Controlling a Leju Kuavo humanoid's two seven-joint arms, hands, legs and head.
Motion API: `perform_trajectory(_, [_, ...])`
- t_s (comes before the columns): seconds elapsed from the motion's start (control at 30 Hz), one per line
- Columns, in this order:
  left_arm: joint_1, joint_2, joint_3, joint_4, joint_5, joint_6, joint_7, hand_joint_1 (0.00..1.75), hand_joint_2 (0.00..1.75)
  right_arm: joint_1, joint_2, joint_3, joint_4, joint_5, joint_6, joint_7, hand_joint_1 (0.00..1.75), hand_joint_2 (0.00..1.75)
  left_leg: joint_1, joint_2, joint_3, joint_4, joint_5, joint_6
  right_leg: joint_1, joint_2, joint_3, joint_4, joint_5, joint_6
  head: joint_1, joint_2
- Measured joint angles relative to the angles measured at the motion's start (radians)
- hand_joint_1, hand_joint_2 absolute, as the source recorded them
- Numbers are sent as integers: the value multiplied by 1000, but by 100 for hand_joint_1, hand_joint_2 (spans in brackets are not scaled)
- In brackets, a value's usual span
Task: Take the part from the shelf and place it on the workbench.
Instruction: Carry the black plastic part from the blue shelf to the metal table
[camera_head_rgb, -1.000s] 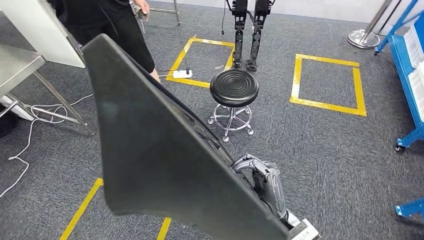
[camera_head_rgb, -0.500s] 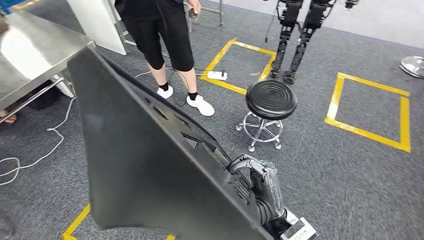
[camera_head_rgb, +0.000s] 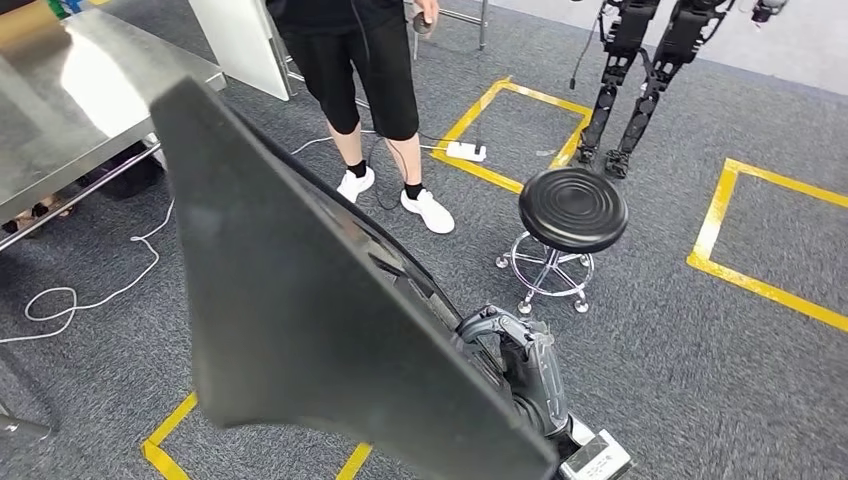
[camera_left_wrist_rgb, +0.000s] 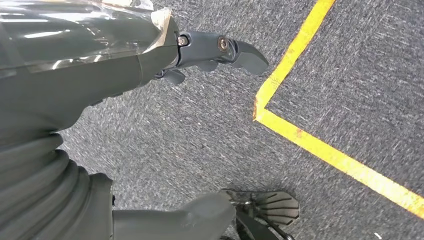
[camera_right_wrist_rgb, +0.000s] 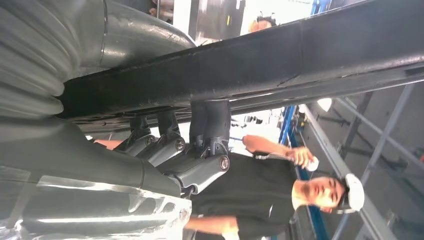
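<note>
Right robot hand (camera_head_rgb: 515, 355) — fingers (camera_right_wrist_rgb: 210, 125) hooked over black part's (camera_head_rgb: 300, 300) edge, left robot hand (camera_left_wrist_rgb: 210, 50) empty, fingers apart.

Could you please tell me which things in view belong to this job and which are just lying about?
Job: black part, held by the right hand; steel workbench.
Lying about: round stool, white power strip, white cable, yellow floor tape, standing person.

Even overhead light fills my head view, glaring white off the shiny steel table (camera_head_rgb: 70, 90). My grey ribbed hand (camera_left_wrist_rgb: 60, 150) looms soft and unfocused; behind my other wrist, backlight washes out.
</note>
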Motion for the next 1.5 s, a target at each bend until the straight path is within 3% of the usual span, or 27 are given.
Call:
perform_trajectory(0.03, [-1,1,0,0,-1,0,0,0,175,0,0,0,0,0,-2,0,175,175,-6,21,28,-57,20,9,2,-8,6,-3,-3,2,1,0])
perform_trajectory(0.1, [-4,3,0,0,-4,-1,2,0,175,0,0,0,0,0,-7,0,175,175,-18,45,48,-101,23,20,4,-26,14,-9,-9,9,0,0])
perform_trajectory(0.17, [-4,5,0,0,-6,-2,3,0,175,1,0,0,-1,-1,-10,0,175,175,-17,22,56,-117,26,27,6,-44,24,-18,-13,19,-1,0])
perform_trajectory(0.23, [-3,7,0,0,-6,-3,3,0,175,1,0,-1,-3,-2,-11,0,175,175,-12,-2,81,-147,36,34,10,-21,23,6,-28,23,3,0])
perform_trajectory(0.27, [-4,6,0,0,-6,-4,3,0,175,2,-1,-1,-4,-3,-12,-1,175,175,-8,-15,93,-159,40,36,11,4,2,53,-46,20,6,0])
perform_trajectory(0.33, [-7,6,0,0,-7,-7,2,0,175,7,-5,-1,-3,-5,-14,-2,175,175,-9,-41,99,-162,40,40,8,46,-71,184,-92,13,10,0])
perform_trajectory(0.4, [-6,6,0,0,-8,-9,-1,0,175,15,-10,-1,-1,-6,-16,-2,175,175,-9,-70,102,-161,35,40,6,56,-124,248,-99,20,13,0])
perform_trajectory(0.43, [-5,5,0,0,-8,-10,-3,0,175,17,-12,-1,0,-7,-17,-3,175,175,-9,-85,104,-159,32,38,4,58,-122,223,-76,30,13,0])
perform_trajectory(0.5, [-3,5,0,0,-9,-11,-5,0,175,17,-16,-2,0,-7,-19,-4,175,175,-7,-111,108,-148,21,29,-2,79,-77,96,-5,52,15,0])
perform_trajectory(0.53, [-3,6,0,0,-9,-11,-6,0,175,18,-17,-1,0,-7,-20,-5,175,175,-8,-122,107,-138,12,23,-5,90,-53,39,21,54,16,0])
perform_trajectory(0.6, [-2,7,0,0,-10,-11,-7,0,175,19,-18,-1,0,-7,-23,-6,175,175,-9,-137,100,-124,0,12,-5,102,-32,-5,38,42,16,0])
perform_trajectory(0.67, [1,8,0,0,-11,-11,-7,0,175,19,-18,-2,0,-8,-26,-7,175,175,-5,-144,97,-120,-5,5,-3,89,-28,-6,37,25,15,0])
perform_trajectory(0.7, [3,8,0,0,-11,-11,-7,0,175,18,-18,-2,0,-8,-27,-7,175,175,-3,-132,94,-112,-10,1,-4,83,-26,-7,36,19,14,0])
perform_trajectory(0.77, [2,9,0,0,-11,-11,-7,0,175,19,-17,-2,0,-9,-28,-9,175,175,-1,-85,65,-51,-42,-12,-8,68,-19,-9,32,8,8,0])
perform_trajectory(0.83, [0,10,-1,1,-10,-11,-4,0,175,21,-18,-2,0,-10,-29,-10,175,175,5,-44,-5,75,-93,-25,-5,50,-13,-9,26,-1,4,0])
perform_trajectory(0.9, [0,10,0,1,-7,-10,2,0,175,27,-22,-2,0,-13,-33,-14,175,175,11,-35,-63,158,-106,-30,-3,30,-8,-9,19,-5,4,0])
perform_trajectory(0.93, [1,10,0,1,-6,-10,5,0,175,31,-24,-2,0,-14,-35,-16,175,175,13,-32,-66,147,-86,-30,-2,21,-4,-9,15,-5,4,0])
perform_trajectory(0.97, [1,10,1,1,-5,-9,7,0,175,34,-26,-2,0,-16,-37,-19,175,175,13,-28,-48,101,-51,-27,-2,11,2,-10,10,-3,4,0])
perform_trajectory(1.03, [0,11,1,1,-5,-8,8,0,175,36,-30,-2,0,-19,-43,-25,175,175,6,7,16,-35,15,-14,1,-6,15,-10,0,2,4,0])
perform_trajectory(1.1, [-2,12,1,1,-5,-6,9,0,175,38,-35,-2,0,-23,-50,-29,175,175,-4,34,49,-104,32,-1,4,-21,23,-13,-7,11,5,0])
perform_trajectory(1.13, [-3,13,1,1,-5,-5,9,0,175,40,-37,-2,0,-26,-53,-32,175,175,-8,31,48,-106,26,4,4,-29,25,-16,-10,16,5,0])
perform_trajectory(1.2, [-1,16,1,1,-5,-1,8,0,175,43,-42,-2,0,-31,-60,-38,175,175,-8,9,59,-123,30,16,6,-37,34,-21,-14,25,5,0])
perform_trajectory(1.27, [0,16,1,1,-6,0,7,0,175,46,-48,-2,0,-36,-67,-45,175,175,-2,-14,78,-147,41,27,8,0,18,25,-39,25,9,0])
perform_trajectory(1.33, [-3,16,0,1,-8,0,4,0,175,50,-57,-1,1,-40,-72,-49,175,175,1,-36,85,-155,45,33,7,45,-48,151,-89,17,14,0])
perform_trajectory(1.4, [-4,16,0,1,-8,-2,2,0,175,55,-65,-1,1,-42,-77,-51,175,175,0,-64,87,-154,42,34,5,57,-114,250,-112,20,16,0])
perform_trajectory(1.43, [-4,15,0,1,-9,-2,2,0,175,57,-68,-2,2,-42,-79,-52,175,175,0,-78,88,-153,40,33,4,59,-124,249,-99,29,17,0])
perform_trajectory(1.5, [-3,15,0,1,-9,-2,0,0,175,58,-72,-2,2,-43,-82,-54,175,175,2,-107,91,-146,34,25,-1,74,-85,134,-32,51,17,0])
